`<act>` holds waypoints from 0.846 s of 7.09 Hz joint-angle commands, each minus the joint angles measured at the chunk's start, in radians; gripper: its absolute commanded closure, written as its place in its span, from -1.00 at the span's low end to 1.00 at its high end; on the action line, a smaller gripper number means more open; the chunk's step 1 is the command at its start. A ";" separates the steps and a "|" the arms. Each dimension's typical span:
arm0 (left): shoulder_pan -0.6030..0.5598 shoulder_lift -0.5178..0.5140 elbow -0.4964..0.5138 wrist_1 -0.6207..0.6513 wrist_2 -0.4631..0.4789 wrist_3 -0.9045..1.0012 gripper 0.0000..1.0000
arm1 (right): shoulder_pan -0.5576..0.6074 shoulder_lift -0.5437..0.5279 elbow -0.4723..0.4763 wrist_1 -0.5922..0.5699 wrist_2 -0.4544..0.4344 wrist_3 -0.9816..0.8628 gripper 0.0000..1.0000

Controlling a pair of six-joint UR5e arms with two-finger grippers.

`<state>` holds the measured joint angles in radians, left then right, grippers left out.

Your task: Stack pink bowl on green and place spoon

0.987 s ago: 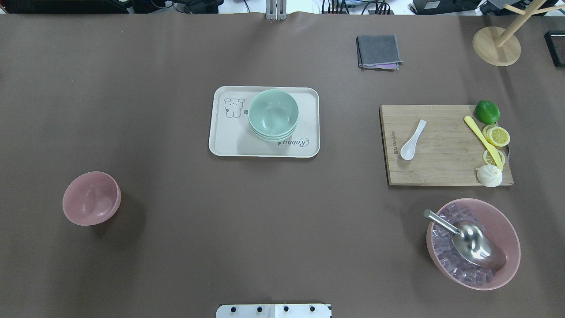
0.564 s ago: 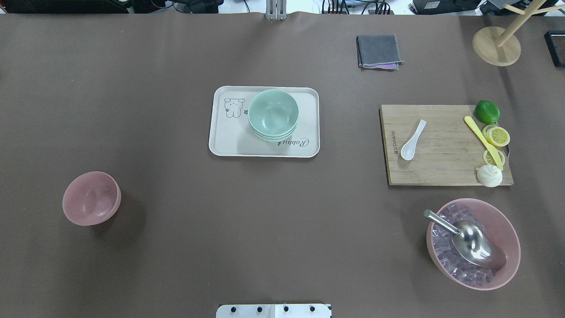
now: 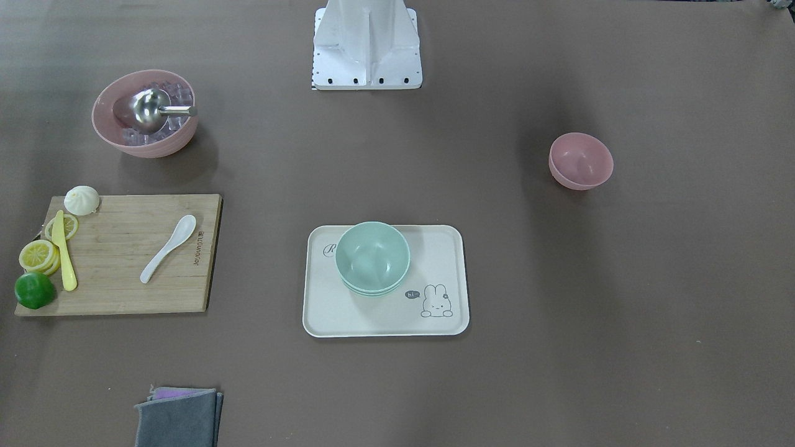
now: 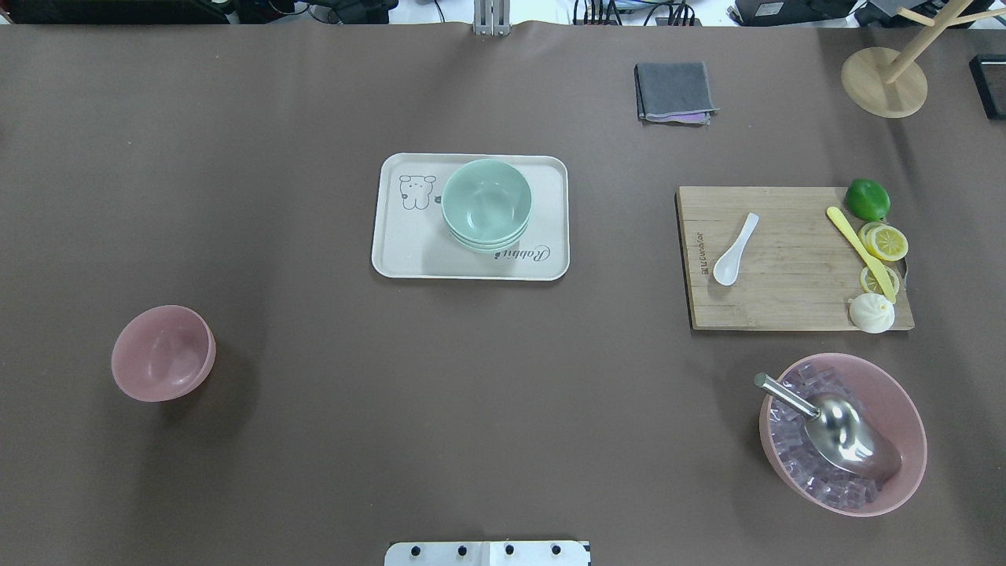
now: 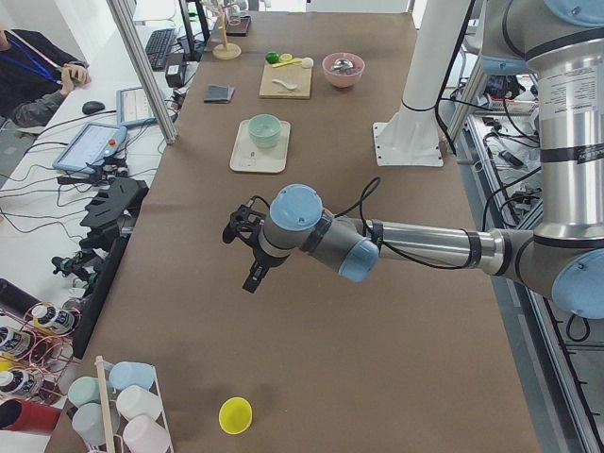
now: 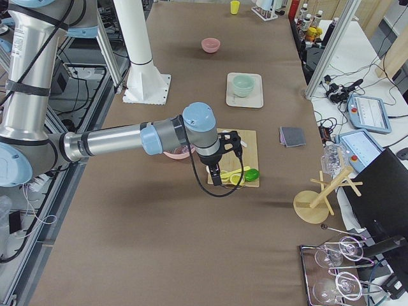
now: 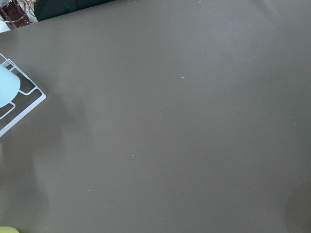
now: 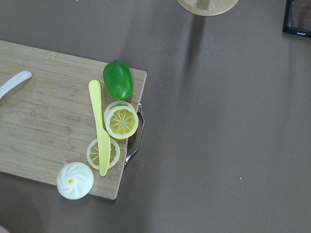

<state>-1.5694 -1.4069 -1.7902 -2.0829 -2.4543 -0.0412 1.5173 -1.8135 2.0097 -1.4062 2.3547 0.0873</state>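
The small pink bowl (image 4: 163,353) stands alone on the table's left side; it also shows in the front view (image 3: 581,161). The stacked green bowls (image 4: 486,203) sit on the cream rabbit tray (image 4: 401,251) at the centre. The white spoon (image 4: 735,249) lies on the wooden cutting board (image 4: 786,267); its handle tip shows in the right wrist view (image 8: 12,83). My left gripper (image 5: 253,276) hangs above bare table far left of the bowls; I cannot tell its state. My right gripper (image 6: 215,175) hovers over the cutting board's right end; I cannot tell its state.
On the board are a lime (image 4: 868,199), lemon slices (image 4: 886,242), a yellow knife (image 4: 860,251) and a bun (image 4: 871,313). A large pink bowl (image 4: 912,417) holds ice and a metal scoop. A grey cloth (image 4: 674,91) and wooden stand (image 4: 882,82) sit at the back.
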 commanded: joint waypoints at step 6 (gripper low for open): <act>0.622 -0.006 0.026 -0.339 0.263 -0.673 -0.97 | -0.510 0.014 -0.029 0.268 -0.371 0.740 -1.00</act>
<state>-1.0583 -1.4127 -1.7636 -2.4014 -2.2688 -0.6351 1.1059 -1.7998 1.9822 -1.1688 2.0740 0.7161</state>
